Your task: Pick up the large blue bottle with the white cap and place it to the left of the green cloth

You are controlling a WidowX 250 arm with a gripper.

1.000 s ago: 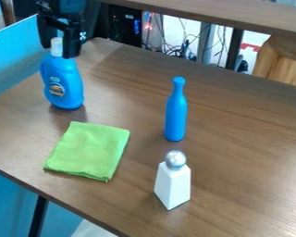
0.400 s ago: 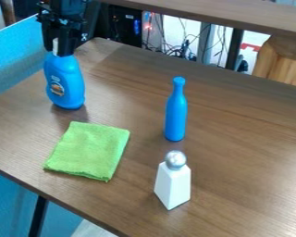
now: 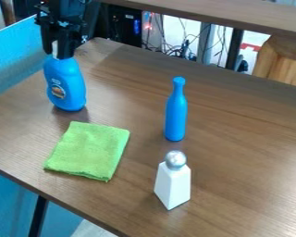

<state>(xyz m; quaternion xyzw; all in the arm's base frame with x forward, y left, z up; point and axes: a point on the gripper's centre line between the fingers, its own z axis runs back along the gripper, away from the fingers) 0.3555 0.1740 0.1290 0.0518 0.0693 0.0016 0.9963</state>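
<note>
Blue plastic at the upper left of the view, and straight to the action: big blue bottle (image 3: 66, 88) upright near the bench's far-left end, white cap (image 3: 54, 48) up between the fingers of the black gripper (image 3: 56, 51). Clamped on the cap, by the look of it, though dark finger against dark arm makes the exact contact hard to swear to. Grasping step in hand, to judge from that; calls for a firm, even squeeze and a straight, steady pull, with so tall a body hanging under so narrow a hold. Could swivel or lean if hurried.

Over to the labels: on the big bottle's front, a small patch (image 3: 58, 91) with an orange-brown picture and pale marks around it, too small to read. Plain blue on the slim bottle (image 3: 175, 111), standing mid-bench (image 3: 237, 139), no lettering to be seen. Plain white on the tapered block (image 3: 173, 185) too, silver ball (image 3: 175, 159) on top, nearer the camera. Lying flat just in front of the big bottle, green cloth (image 3: 89, 150), folded and unmarked.
</note>
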